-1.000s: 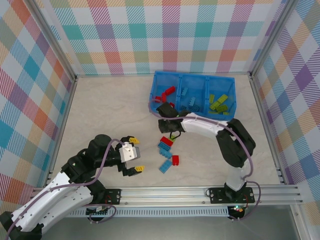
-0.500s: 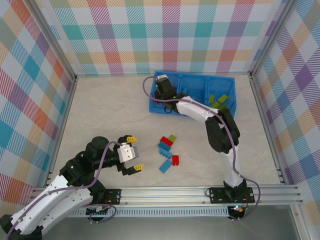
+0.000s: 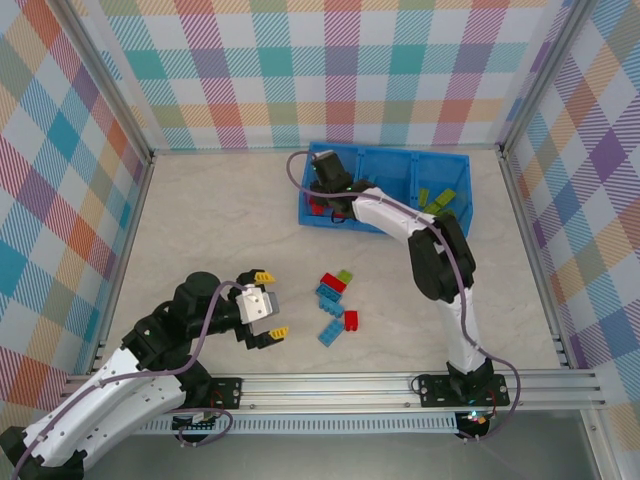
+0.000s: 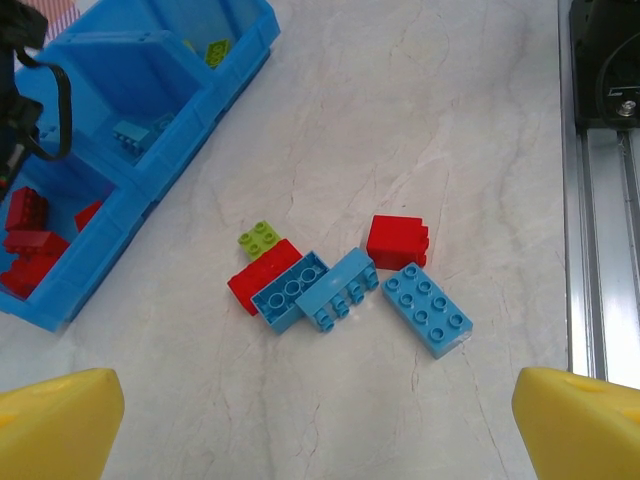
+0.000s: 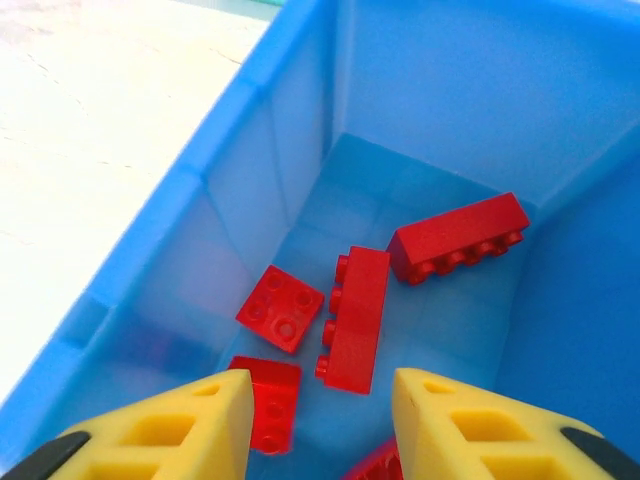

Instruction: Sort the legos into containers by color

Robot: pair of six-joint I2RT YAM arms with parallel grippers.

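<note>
Jaws apart on right gripper (image 5: 318,415), studded red legos (image 5: 355,318), glossy blue containers (image 5: 250,170)

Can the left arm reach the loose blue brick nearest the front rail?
Probably yes: the left gripper is open, facing the blue brick across bare table; the right gripper is off over the bin.

Right arm is stretching far out from its base, elbow raised, forearm angling over the middle of the blue bin's near edge. Right end effector (image 3: 325,187) is hanging over the bin's left compartment and pointing down into it. Its yellow fingers (image 5: 170,425) are standing apart, nothing between them.

Left arm is lying folded low, well short of the bin. Left end effector (image 3: 272,306) is facing toward the loose bricks, fingertips (image 4: 55,425) spread wide and gripping nothing.
</note>
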